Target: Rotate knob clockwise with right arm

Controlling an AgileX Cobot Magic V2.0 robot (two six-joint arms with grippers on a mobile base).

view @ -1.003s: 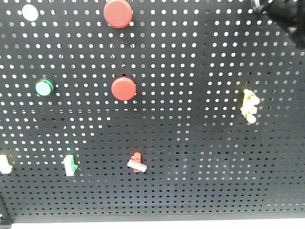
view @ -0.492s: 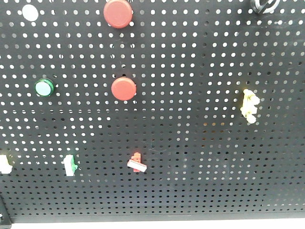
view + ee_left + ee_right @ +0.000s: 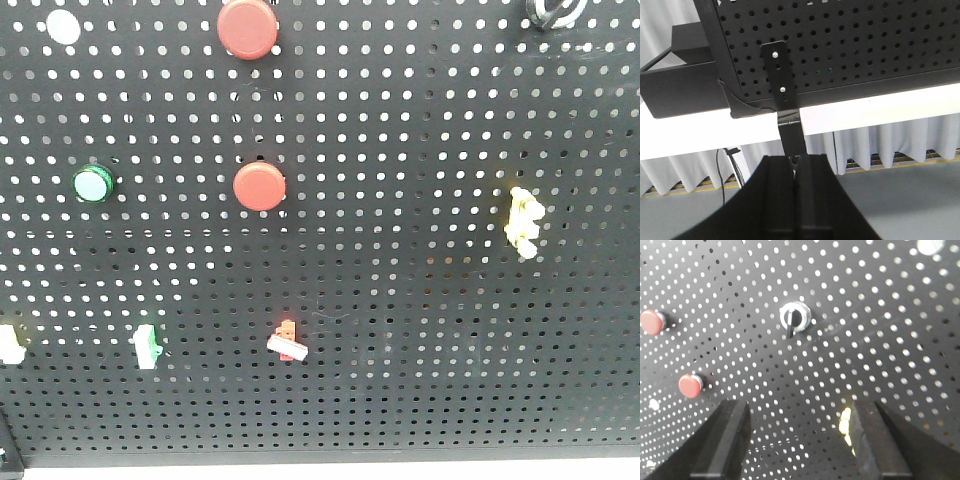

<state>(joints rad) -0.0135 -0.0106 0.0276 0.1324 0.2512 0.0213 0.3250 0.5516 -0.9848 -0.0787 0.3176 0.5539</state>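
The knob (image 3: pixel 794 318) is a small silver ring with a dark centre and a short black pointer pointing down and slightly left. It is mounted on the black pegboard (image 3: pixel 880 340). In the front view only its lower edge (image 3: pixel 548 14) shows at the top right. My right gripper (image 3: pixel 799 412) is open and empty, its two black fingers (image 3: pixel 729 437) wide apart, below the knob and off the board. My left gripper (image 3: pixel 797 162) is shut and empty, below the board's lower edge near a black bracket (image 3: pixel 781 75).
Two red push-buttons (image 3: pixel 247 27) (image 3: pixel 259 186) sit left of centre on the board, with a green button (image 3: pixel 92 184) further left. A yellow toggle (image 3: pixel 522 222) is at the right, and a small red and white switch (image 3: pixel 288 342) below centre. White curtains (image 3: pixel 890 145) hang behind the board.
Two seconds ago the right arm's black gripper was at the top right corner of the front view beside the knob. It has drawn out of that view and the knob's edge is bare.
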